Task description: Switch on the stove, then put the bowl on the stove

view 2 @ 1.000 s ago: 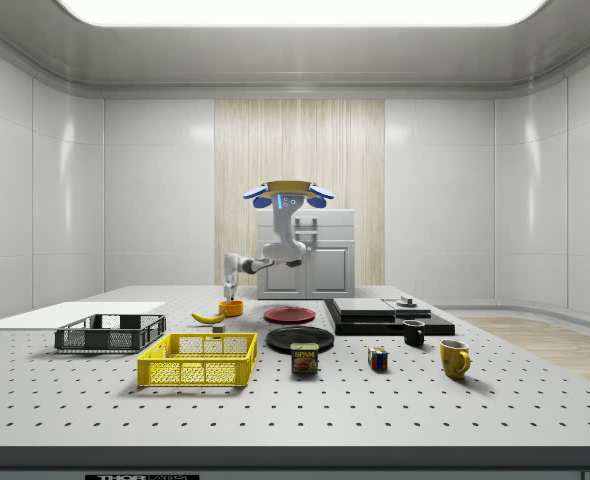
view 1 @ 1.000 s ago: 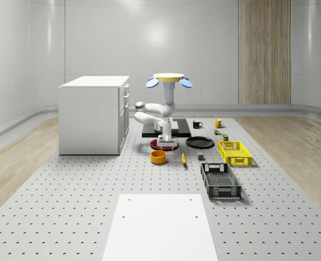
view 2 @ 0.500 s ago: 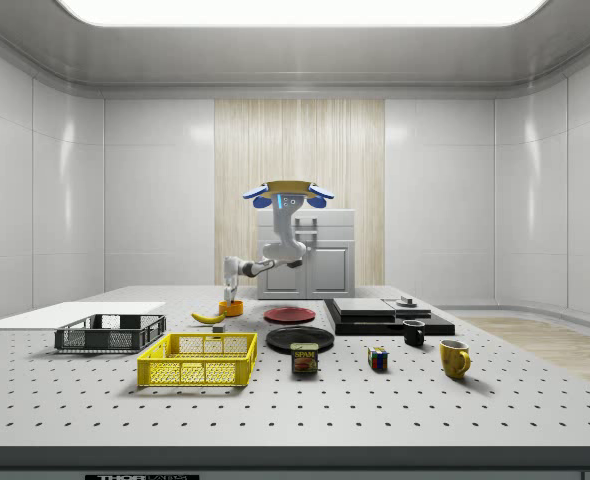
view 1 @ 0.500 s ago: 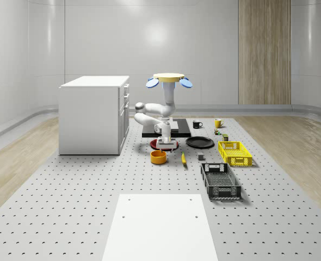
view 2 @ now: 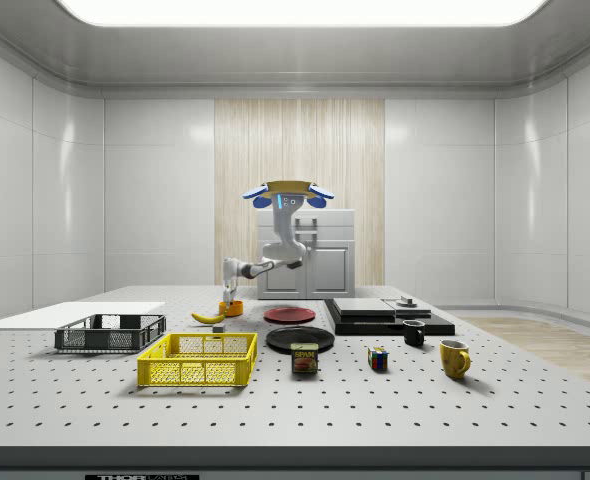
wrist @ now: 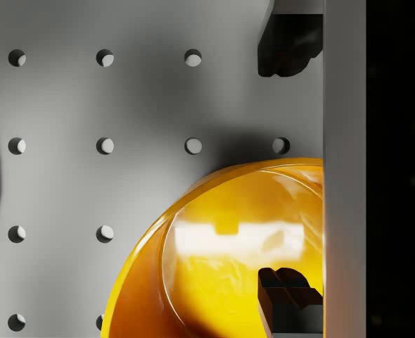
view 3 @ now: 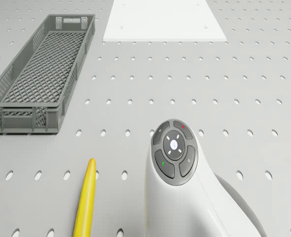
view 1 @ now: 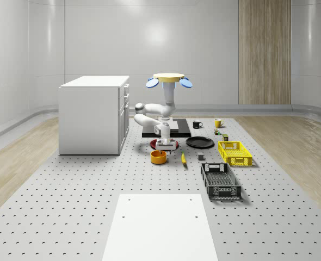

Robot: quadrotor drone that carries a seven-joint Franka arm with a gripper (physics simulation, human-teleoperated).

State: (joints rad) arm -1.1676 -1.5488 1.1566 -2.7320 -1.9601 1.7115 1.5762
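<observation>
- We hover as a drone above the perforated table, roughly over the near edge of the black stove, with the white cabinet to the whole-scene view's left.
- Our arm folds down from the drone and reaches toward the near side of the table, away from the stove.
- The orange bowl sits upright on the table in front of the red plate, with the banana just beside it; it is well apart from the stove.
- Our gripper hangs close above the bowl with its fingers spread wide: one fingertip is over the inside of the bowl, the other outside, so the two straddle the wall.
- We judge the bowl to be light and rigid, with a glossy, probably slippery glaze; its wall looks thin enough to pinch.
- The rim is the place to take hold: one finger inside, one outside, squeezed low enough that the smooth wall does not slide out or tilt as we lift.
</observation>
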